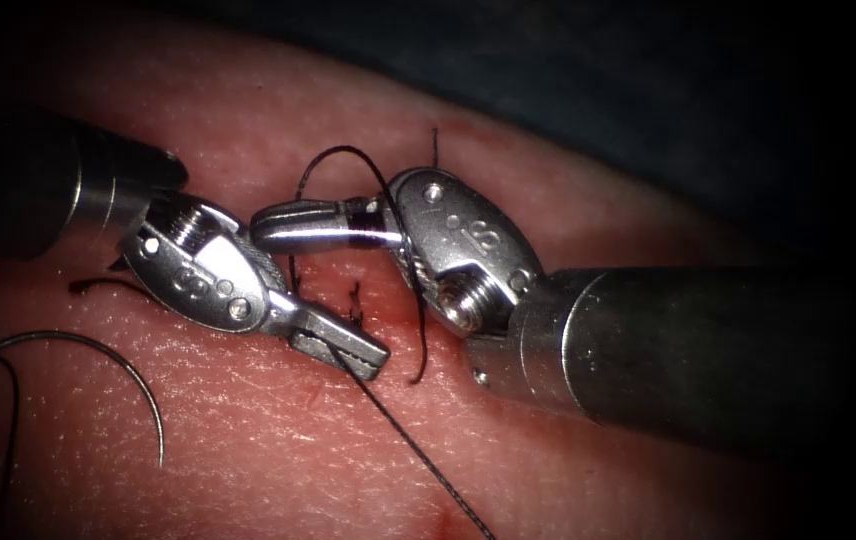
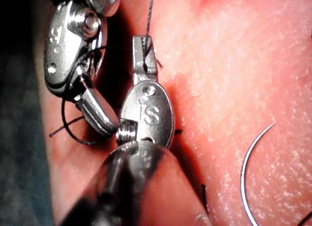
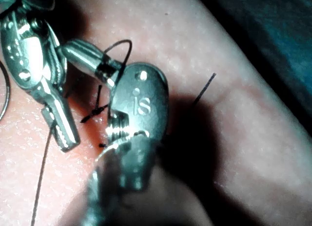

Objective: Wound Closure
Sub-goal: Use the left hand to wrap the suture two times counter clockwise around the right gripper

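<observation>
On the tissue, the left tool has its jaws pressed together on the thread, which runs taut from the tip toward the endoscope view's lower edge. The right tool points left with its jaws closed and thread looped around them — a dark loop arches over the base of its jaws and a strand hangs down beside the cut. The curved needle lies free on the tissue, well to the left of the cut — neither tool holds it, and it isn't in the tissue.
</observation>
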`<action>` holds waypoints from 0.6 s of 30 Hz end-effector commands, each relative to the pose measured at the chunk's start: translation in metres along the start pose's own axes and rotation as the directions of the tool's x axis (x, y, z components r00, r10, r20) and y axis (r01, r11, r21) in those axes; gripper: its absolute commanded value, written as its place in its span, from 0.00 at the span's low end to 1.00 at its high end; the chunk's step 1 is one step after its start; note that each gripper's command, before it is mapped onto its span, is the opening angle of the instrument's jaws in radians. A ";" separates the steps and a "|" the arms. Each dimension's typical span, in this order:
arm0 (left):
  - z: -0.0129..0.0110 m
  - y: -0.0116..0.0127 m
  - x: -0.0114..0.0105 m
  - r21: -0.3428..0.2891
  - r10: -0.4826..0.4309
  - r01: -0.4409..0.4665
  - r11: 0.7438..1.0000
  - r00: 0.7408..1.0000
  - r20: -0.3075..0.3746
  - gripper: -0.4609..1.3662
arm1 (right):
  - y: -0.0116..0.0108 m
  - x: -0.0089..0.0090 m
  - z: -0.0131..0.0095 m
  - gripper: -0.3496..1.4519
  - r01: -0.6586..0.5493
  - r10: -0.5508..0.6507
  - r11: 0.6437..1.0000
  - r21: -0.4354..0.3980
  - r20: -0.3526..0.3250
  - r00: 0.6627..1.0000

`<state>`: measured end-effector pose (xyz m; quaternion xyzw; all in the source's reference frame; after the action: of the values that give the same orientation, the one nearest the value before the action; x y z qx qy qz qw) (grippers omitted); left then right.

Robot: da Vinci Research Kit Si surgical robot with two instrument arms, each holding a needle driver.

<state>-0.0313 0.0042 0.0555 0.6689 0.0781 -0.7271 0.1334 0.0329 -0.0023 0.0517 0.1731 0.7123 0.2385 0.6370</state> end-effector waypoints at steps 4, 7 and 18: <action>0.0007 -0.0001 0.0014 -0.006 0.016 -0.016 1.000 1.000 -0.003 0.06 | 0.0001 0.0004 0.0008 0.30 0.054 -0.053 0.995 -0.088 0.013 0.999; 0.0008 -0.0002 0.0021 -0.004 0.025 -0.025 1.000 1.000 -0.003 0.06 | 0.0002 0.0009 0.0012 0.60 0.077 -0.074 0.983 -0.165 0.030 0.997; 0.0008 -0.0004 0.0033 0.007 0.047 -0.047 0.999 0.999 0.005 0.06 | 0.0004 0.0014 0.0013 0.90 0.200 -0.151 0.932 -0.302 0.178 0.972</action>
<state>-0.0324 0.0041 0.0522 0.6696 0.0581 -0.7254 0.1488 0.0343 -0.0014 0.0507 0.0200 0.6250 0.2769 0.7295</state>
